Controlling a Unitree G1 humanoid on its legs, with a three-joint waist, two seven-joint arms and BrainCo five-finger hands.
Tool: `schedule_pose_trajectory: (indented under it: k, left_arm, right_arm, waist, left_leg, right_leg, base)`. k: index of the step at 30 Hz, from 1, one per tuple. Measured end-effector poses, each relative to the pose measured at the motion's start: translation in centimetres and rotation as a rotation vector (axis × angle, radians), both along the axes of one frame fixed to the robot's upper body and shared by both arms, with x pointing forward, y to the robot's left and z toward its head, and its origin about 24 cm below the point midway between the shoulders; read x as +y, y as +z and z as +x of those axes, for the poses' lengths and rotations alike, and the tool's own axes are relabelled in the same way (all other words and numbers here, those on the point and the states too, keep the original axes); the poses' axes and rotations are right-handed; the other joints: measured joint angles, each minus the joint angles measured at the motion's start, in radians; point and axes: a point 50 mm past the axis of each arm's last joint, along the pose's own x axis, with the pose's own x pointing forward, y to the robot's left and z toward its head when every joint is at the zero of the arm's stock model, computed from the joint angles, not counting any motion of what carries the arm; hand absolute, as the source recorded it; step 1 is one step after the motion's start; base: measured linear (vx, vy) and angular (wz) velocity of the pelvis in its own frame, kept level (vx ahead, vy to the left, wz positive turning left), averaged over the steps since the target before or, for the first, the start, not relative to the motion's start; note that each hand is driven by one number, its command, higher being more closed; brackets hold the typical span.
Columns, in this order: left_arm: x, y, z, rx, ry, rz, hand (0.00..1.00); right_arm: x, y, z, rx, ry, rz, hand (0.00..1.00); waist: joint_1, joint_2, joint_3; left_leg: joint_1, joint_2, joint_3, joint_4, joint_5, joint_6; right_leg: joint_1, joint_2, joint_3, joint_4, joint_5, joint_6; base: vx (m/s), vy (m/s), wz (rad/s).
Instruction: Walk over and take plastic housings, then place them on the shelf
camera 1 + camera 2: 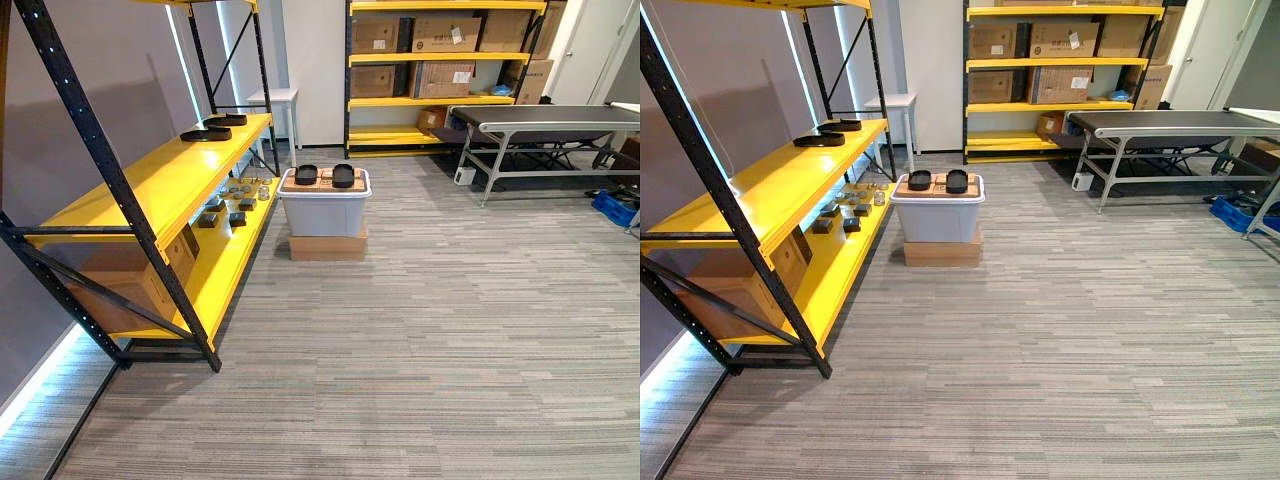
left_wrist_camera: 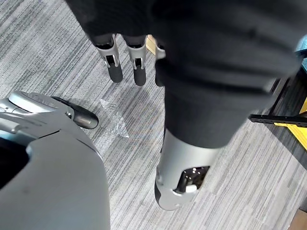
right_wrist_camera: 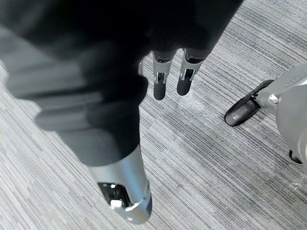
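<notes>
The left hand (image 2: 135, 57) hung over the carpet (image 1: 450, 330) with its fingers straight and relaxed, thumb apart, holding nothing. The right hand (image 3: 160, 81) hung the same way, fingers loose and empty. A scrap of clear film (image 2: 112, 120) lay on the carpet near the left hand.

Ahead, a wide stretch of carpet ran to a grey bin (image 1: 323, 212) standing on a flat cardboard box (image 1: 327, 246). Two black plastic housings (image 1: 306, 174) sat side by side on cardboard in the open bin, towards its far edge. The bin stood just beside the front edge of the yellow shelf (image 1: 150, 185) on the left, with a narrow gap between them. Two more housings (image 1: 205, 134) lay at the far end of the shelf's middle board. Small parts (image 1: 230, 205) sat on its lower board. To the right of the bin the carpet lay open as far as a conveyor table (image 1: 540, 120).
</notes>
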Motion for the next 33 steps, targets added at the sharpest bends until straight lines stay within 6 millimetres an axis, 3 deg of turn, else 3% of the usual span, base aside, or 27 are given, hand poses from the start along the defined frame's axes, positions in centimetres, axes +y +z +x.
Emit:
schedule_pose_trajectory:
  k: [5, 8, 11, 12, 14, 16, 17, 19, 21, 22, 23, 24, 25, 26, 27, 28, 29, 30, 32, 33]
  left_arm:
    - [0.3, 0.1, 0.4, -0.01, -0.004, 0.009, 0.0]
    - [0.9, 0.4, 1.8, -0.046, -0.009, 0.023, 0.0]
    - [1.2, 0.6, 2.7, -0.064, -0.046, 0.034, 0.0]
    - [1.2, 0.6, 2.6, -0.056, -0.071, 0.037, 0.0]
    - [1.8, 0.8, 3.0, -0.051, -0.125, 0.056, 0.0]
    - [2.5, 1.0, 3.0, -0.041, -0.158, 0.083, 0.0]
    - [3.0, 1.2, 3.5, -0.046, -0.182, 0.103, 0.0]
    - [3.4, 1.6, 5.2, -0.08, -0.212, 0.129, 0.0]
    - [3.4, 2.1, 7.3, -0.122, -0.265, 0.155, 0.0]
    - [3.2, 2.0, 7.4, -0.125, -0.273, 0.152, 0.0]
    - [2.8, 2.0, 7.5, -0.128, -0.276, 0.146, 0.0]
    - [2.0, 1.9, 7.8, -0.151, -0.254, 0.127, 0.0]
    - [1.8, 1.9, 7.9, -0.167, -0.216, 0.121, 0.0]
    - [1.9, 1.9, 7.9, -0.173, -0.201, 0.122, 0.0]
    - [2.3, 2.0, 7.8, -0.182, -0.154, 0.128, 0.0]
    - [2.6, 2.1, 7.6, -0.187, -0.118, 0.14, 0.0]
    - [2.7, 2.1, 7.5, -0.185, -0.111, 0.142, 0.0]
    - [2.4, 2.0, 7.2, -0.19, -0.096, 0.134, 0.0]
    - [2.1, 1.7, 6.2, -0.168, -0.094, 0.124, 0.0]
    - [2.0, 1.5, 5.1, -0.143, -0.092, 0.118, 0.0]
  right_arm:
    - [0.0, 0.0, 0.1, -0.003, 0.001, 0.0, 0.0]
    - [0.0, 0.3, 1.4, -0.032, 0.01, -0.003, 0.0]
    - [0.3, 0.3, 2.0, -0.042, 0.031, 0.0, 0.0]
    - [0.6, 0.2, 2.0, -0.036, 0.053, 0.003, 0.0]
    - [1.5, 0.0, 2.1, -0.034, 0.072, 0.025, 0.0]
    - [1.9, -0.2, 1.7, -0.021, 0.077, 0.036, 0.0]
    - [1.9, -0.2, 1.7, -0.019, 0.092, 0.035, 0.0]
    - [1.9, -0.1, 1.9, -0.023, 0.098, 0.032, 0.0]
    - [1.4, -0.2, 0.9, 0.003, 0.118, 0.015, 0.0]
    - [1.3, -0.3, -0.2, 0.025, 0.114, 0.009, 0.0]
    - [1.1, -0.3, -0.8, 0.032, 0.104, 0.005, 0.0]
    - [0.9, -0.3, -0.8, 0.015, 0.063, 0.003, 0.0]
    - [1.1, -0.3, -0.8, 0.01, 0.054, 0.01, 0.0]
    - [1.1, -0.3, -0.9, 0.012, 0.053, 0.01, 0.0]
    - [1.3, -0.3, -0.8, 0.01, 0.057, 0.011, 0.0]
    - [1.4, -0.2, -0.5, -0.009, 0.055, 0.004, 0.0]
    - [1.4, -0.2, -0.1, -0.018, 0.055, 0.003, 0.0]
    - [1.1, 0.1, 0.8, -0.042, 0.073, -0.016, 0.0]
    - [0.6, 0.7, 3.0, -0.084, 0.101, -0.04, 0.0]
    - [0.4, 1.2, 4.5, -0.114, 0.121, -0.049, 0.0]
  waist:
    - [0.001, -0.008, 0.005]
    - [0.005, -0.014, 0.02]
    - [0.015, -0.015, 0.057]
    - [0.021, -0.011, 0.061]
    - [0.021, -0.012, 0.088]
    - [0.016, -0.006, 0.095]
    - [0.0, -0.002, 0.096]
    - [-0.031, 0.024, 0.111]
    - [-0.035, 0.009, 0.11]
    - [-0.036, -0.018, 0.096]
    - [-0.045, -0.023, 0.093]
    - [-0.05, 0.01, 0.103]
    - [-0.06, 0.011, 0.114]
    - [-0.06, 0.012, 0.12]
    - [-0.044, 0.007, 0.133]
    - [-0.025, -0.004, 0.139]
    - [-0.018, -0.01, 0.142]
    - [0.007, -0.019, 0.145]
    - [0.045, -0.026, 0.148]
    - [0.065, -0.029, 0.15]
  left_leg:
    - [-0.028, -0.005, -0.006, 0.003, -0.007, -0.001]
    - [-0.122, -0.014, -0.011, 0.117, -0.066, 0.02]
    - [-0.144, -0.023, -0.013, 0.237, -0.164, 0.055]
    - [-0.134, -0.025, -0.012, 0.246, -0.193, 0.068]
    - [-0.059, -0.027, -0.017, 0.211, -0.2, 0.092]
    - [0.009, -0.012, -0.022, 0.158, -0.205, 0.088]
    - [0.044, 0.01, -0.035, 0.126, -0.209, 0.08]
    - [0.082, 0.077, -0.058, 0.086, -0.212, 0.057]
    - [0.099, 0.092, -0.081, 0.117, -0.23, 0.01]
    - [0.113, 0.074, -0.091, 0.181, -0.256, -0.034]
    - [0.115, 0.074, -0.107, 0.236, -0.264, -0.046]
    - [0.067, 0.102, -0.107, 0.422, -0.225, -0.098]
    - [-0.028, 0.11, -0.092, 0.675, -0.078, -0.124]
    - [-0.078, 0.118, -0.083, 0.798, -0.006, -0.157]
    - [-0.168, 0.165, -0.02, 1.017, 0.005, -0.153]
    - [-0.254, 0.21, 0.053, 1.151, -0.022, -0.114]
    - [-0.297, 0.218, 0.081, 1.174, -0.04, -0.098]
    - [-0.394, 0.214, 0.125, 1.165, -0.093, -0.067]
    - [-0.521, 0.154, 0.122, 0.984, -0.15, -0.056]
    - [-0.571, 0.118, 0.096, 0.754, -0.15, -0.055]
  right_leg:
    - [-0.02, -0.004, -0.008, -0.008, -0.004, 0.003]
    - [-0.078, -0.018, -0.012, 0.025, -0.034, 0.016]
    - [-0.154, -0.059, -0.023, 0.282, -0.182, 0.109]
    - [-0.247, -0.088, -0.05, 0.493, -0.206, 0.119]
    - [-0.354, -0.14, -0.121, 0.744, -0.229, 0.091]
    - [-0.399, -0.144, -0.184, 0.728, -0.239, 0.072]
    - [-0.443, -0.118, -0.213, 0.667, -0.235, 0.064]
    - [-0.509, -0.038, -0.247, 0.53, -0.193, 0.011]
    - [-0.578, 0.013, -0.253, 0.341, -0.058, -0.035]
    - [-0.573, 0.021, -0.251, 0.255, 0.041, -0.109]
    - [-0.555, 0.013, -0.237, 0.271, 0.135, -0.161]
    - [-0.517, 0.032, -0.251, 0.319, 0.071, -0.177]
    - [-0.442, 0.037, -0.255, 0.304, 0.02, -0.173]
    - [-0.389, 0.045, -0.253, 0.281, 0.002, -0.172]
    - [-0.281, 0.066, -0.237, 0.231, -0.026, -0.17]
    - [-0.181, 0.079, -0.22, 0.174, -0.044, -0.166]
    - [-0.133, 0.079, -0.209, 0.147, -0.049, -0.163]
    - [-0.067, 0.078, -0.171, 0.097, -0.054, -0.162]
    - [-0.001, 0.054, -0.109, 0.06, -0.089, -0.138]
    - [0.036, 0.037, -0.066, 0.048, -0.116, -0.124]
  base:
    - [0.0, -0.005, 0.03]
    - [0.02, 0.021, 0.05]
    - [0.1, 0.111, 0.01]
    - [0.11, 0.106, -0.08]
    - [0.26, 0.144, -0.02]
    - [0.38, 0.084, 0.1]
    - [0.49, -0.004, 0.3]
    - [0.53, -0.057, 0.51]
    - [0.7, -0.149, 0.42]
    - [0.74, -0.202, 0.4]
    - [0.83, -0.208, 0.39]
    - [0.85, -0.197, 0.43]
    - [0.84, -0.188, 0.3]
    - [0.79, -0.217, 0.21]
    - [0.77, -0.239, -0.06]
    - [0.74, -0.232, -0.14]
    - [0.82, -0.229, -0.3]
    - [0.77, -0.143, -0.58]
    - [0.67, -0.027, -0.86]
    - [0.47, 0.077, -0.8]
